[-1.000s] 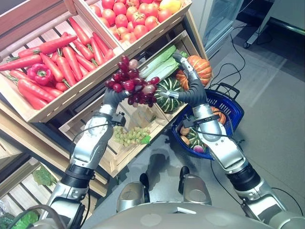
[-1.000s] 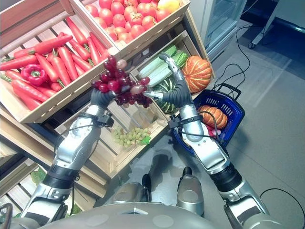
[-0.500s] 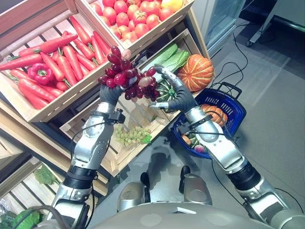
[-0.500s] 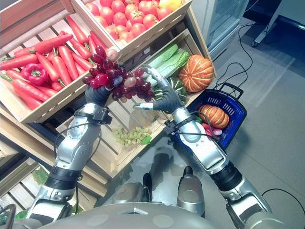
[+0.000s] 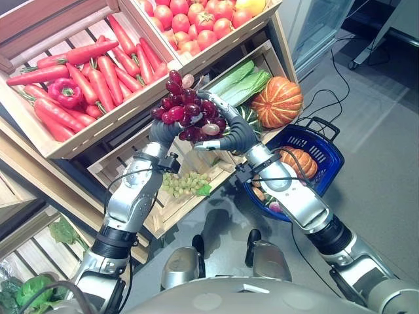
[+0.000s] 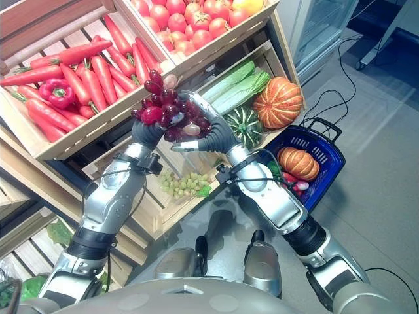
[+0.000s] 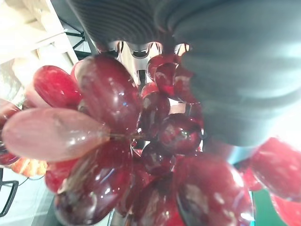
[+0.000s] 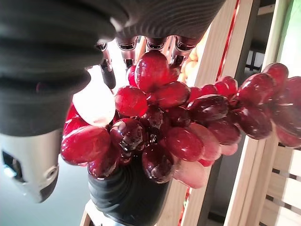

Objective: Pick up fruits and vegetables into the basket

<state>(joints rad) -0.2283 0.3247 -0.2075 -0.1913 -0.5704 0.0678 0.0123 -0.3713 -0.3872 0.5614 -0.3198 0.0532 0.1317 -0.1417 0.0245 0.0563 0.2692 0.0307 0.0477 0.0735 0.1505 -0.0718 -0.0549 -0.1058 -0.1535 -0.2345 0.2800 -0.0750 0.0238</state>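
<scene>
With a pumpkin [image 6: 298, 163] already in the blue basket [image 6: 327, 171], my left hand [image 5: 163, 133] clutched and my open right hand [image 5: 237, 135] supported the red grapes [image 5: 190, 116], not yet binned.

One red grape bunch [image 5: 190, 112], one green grape bunch [image 5: 185, 184], two pumpkins [image 5: 277, 101], one red pepper [image 5: 67, 92], one basket [image 5: 325, 171]
</scene>
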